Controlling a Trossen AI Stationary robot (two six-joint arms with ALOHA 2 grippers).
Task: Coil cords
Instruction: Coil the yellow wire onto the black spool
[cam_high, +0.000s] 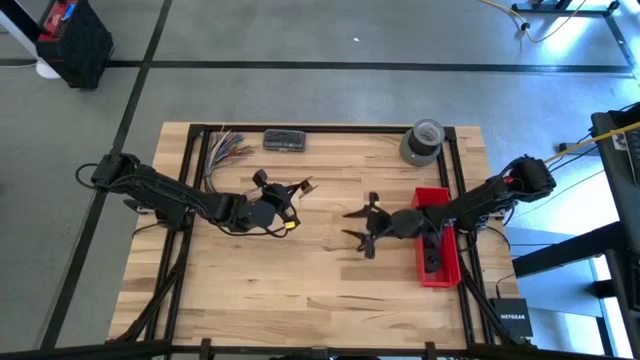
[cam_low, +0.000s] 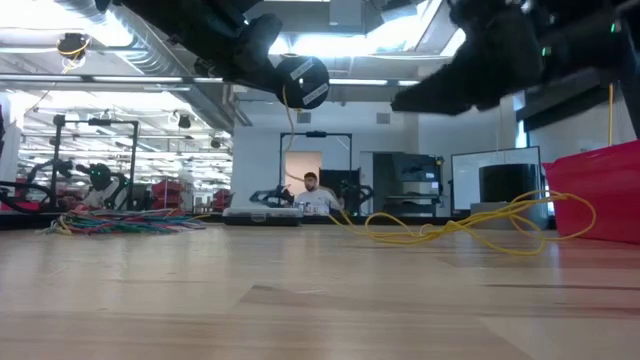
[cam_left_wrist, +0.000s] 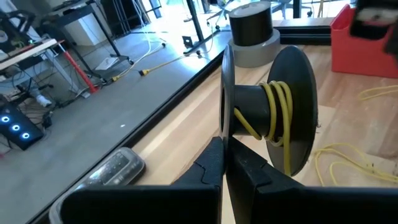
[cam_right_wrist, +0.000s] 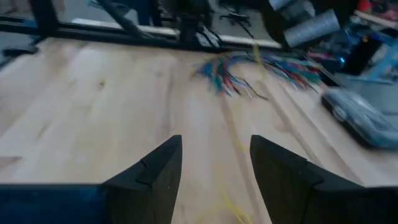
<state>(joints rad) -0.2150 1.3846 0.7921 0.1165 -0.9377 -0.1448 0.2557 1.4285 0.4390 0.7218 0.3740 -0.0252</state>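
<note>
- The left gripper (cam_left_wrist: 225, 163) has its jaws pinched narrow on the rim of a black spool (cam_left_wrist: 273, 109), holding it up off the table (cam_high: 300, 270).
- A few turns of the yellow cord (cam_left_wrist: 278, 106) already sit on the spool's hub, just ahead of those jaws; the rest trails down to the wood and lies in loose loops (cam_low: 470, 225) stretching towards the red bin (cam_low: 600, 195).
- The right gripper (cam_right_wrist: 214, 168) hovers above the table with its jaws partly open and nothing between them; a faint strand of cord runs on the wood below and ahead of the gap.
- The cord looks thin, limp and very light. I'd expect it to sag, twist and slide out of any loose grip, and to offer almost no resistance when pulled.
- Judging by its smooth jacket, it may slip through the pads unless the jaws close fully on it.
- The best place to take hold seems to be the free run between the spool and the loops, close enough to the hub to guide each turn.
- Grabbing inside the loops risks dragging a tangle.
- The multicoloured wires (cam_right_wrist: 249, 68) lie well beyond the right jaws and are not part of this.
</note>
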